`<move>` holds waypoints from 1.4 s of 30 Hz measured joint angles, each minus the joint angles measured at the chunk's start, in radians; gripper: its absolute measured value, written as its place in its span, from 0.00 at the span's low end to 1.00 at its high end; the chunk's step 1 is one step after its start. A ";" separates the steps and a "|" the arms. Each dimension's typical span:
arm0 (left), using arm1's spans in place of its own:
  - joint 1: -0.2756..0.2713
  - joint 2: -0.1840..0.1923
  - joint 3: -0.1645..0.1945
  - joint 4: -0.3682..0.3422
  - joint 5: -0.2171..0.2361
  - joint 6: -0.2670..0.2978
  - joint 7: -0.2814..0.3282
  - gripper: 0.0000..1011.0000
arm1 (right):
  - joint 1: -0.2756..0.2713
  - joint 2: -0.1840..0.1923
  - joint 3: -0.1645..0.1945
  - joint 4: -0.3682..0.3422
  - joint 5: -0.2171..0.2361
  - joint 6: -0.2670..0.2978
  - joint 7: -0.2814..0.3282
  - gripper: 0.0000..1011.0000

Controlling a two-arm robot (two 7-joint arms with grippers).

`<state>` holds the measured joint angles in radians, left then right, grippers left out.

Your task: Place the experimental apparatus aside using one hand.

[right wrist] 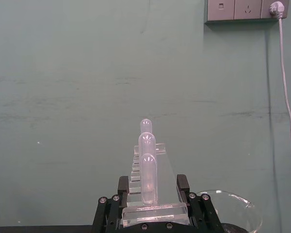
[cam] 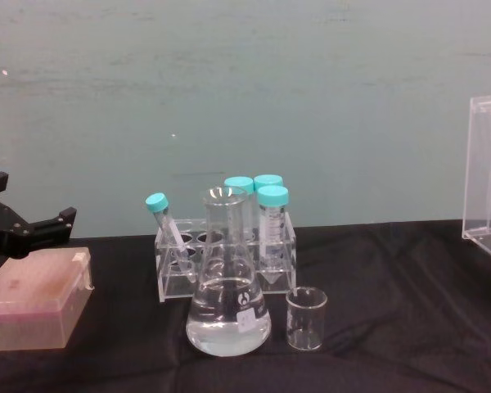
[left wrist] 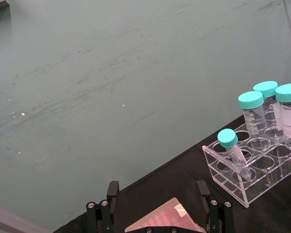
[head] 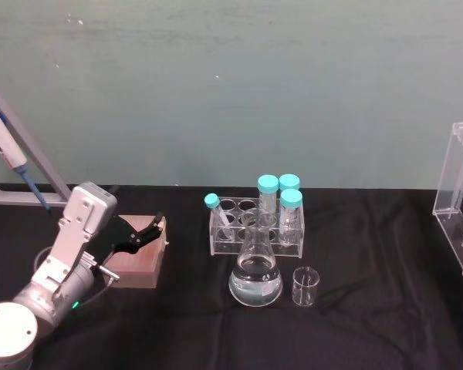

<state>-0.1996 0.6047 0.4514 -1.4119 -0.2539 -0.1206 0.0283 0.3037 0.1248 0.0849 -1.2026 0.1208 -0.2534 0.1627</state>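
At the worktop's (head: 370,324) far right, the right hand (right wrist: 153,182) grips the acrylic stand (head: 451,177), well apart from flask (head: 255,277) and beaker (head: 305,287); the left hand (head: 152,229) gapes over a pink box (head: 139,266).

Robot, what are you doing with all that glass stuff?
The robot's right gripper is around the clear stand of pipettes at the right side of the table. Its left gripper hangs open over a pink box. The flask, beaker and tube rack stand untouched in the middle.
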 joint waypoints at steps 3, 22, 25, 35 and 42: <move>0.000 0.000 0.000 0.000 0.000 0.000 0.000 0.99 | 0.002 0.001 -0.001 0.005 0.004 0.000 0.002 0.60; 0.000 0.000 0.000 0.000 0.000 0.000 0.000 0.99 | 0.004 0.007 0.002 0.016 0.022 -0.005 0.009 0.60; 0.000 0.000 0.000 0.000 0.000 0.000 0.000 0.99 | 0.002 0.008 0.002 0.016 0.023 -0.006 0.010 0.60; 0.000 0.000 0.000 0.000 0.000 0.000 0.000 0.99 | -0.005 0.009 0.000 0.012 0.023 -0.013 0.011 0.60; 0.000 0.000 0.000 0.000 0.000 0.000 0.000 0.99 | -0.011 0.010 0.001 0.006 0.026 -0.014 0.011 0.60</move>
<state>-0.1995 0.6047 0.4514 -1.4119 -0.2539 -0.1205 0.0283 0.2931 0.1348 0.0858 -1.1962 0.1467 -0.2675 0.1740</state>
